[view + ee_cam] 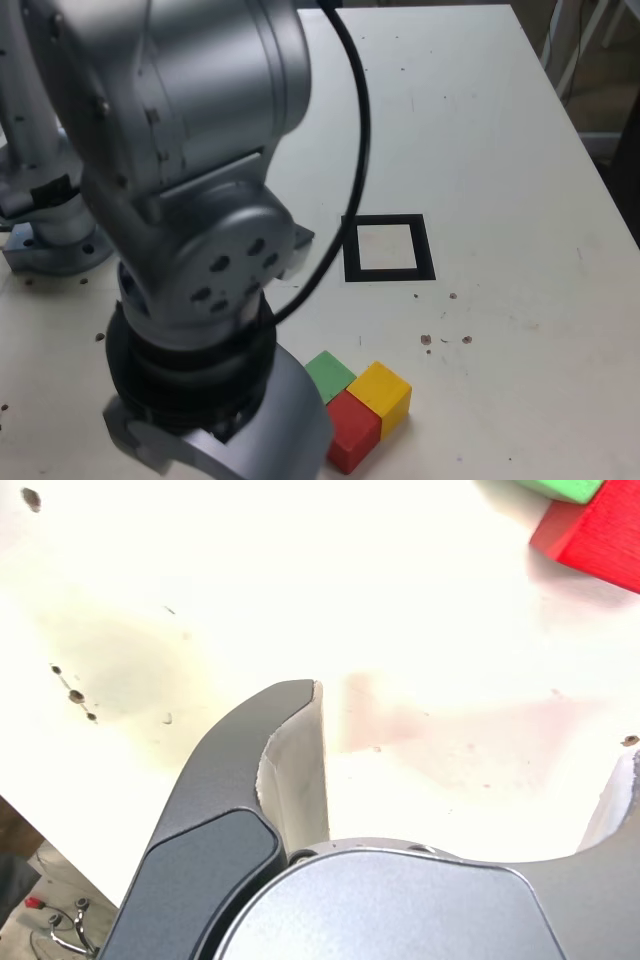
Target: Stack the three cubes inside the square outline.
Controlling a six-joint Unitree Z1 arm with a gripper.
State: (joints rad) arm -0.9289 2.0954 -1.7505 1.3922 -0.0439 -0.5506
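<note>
The gripper (470,770) is spread wide over bare table (480,130), holding nothing. In the exterior view the green cube (329,374), red cube (351,430) and yellow cube (382,394) sit touching in a cluster (none stacked) near the arm (190,250), at about 6 o'clock from the square outline (388,248), well apart from it.

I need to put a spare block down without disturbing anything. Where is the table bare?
Bare: the table beyond the square outline, and along the exterior view's right edge. Crowded: the near middle, where green cube, red cube and yellow cube touch beside the arm.
</note>
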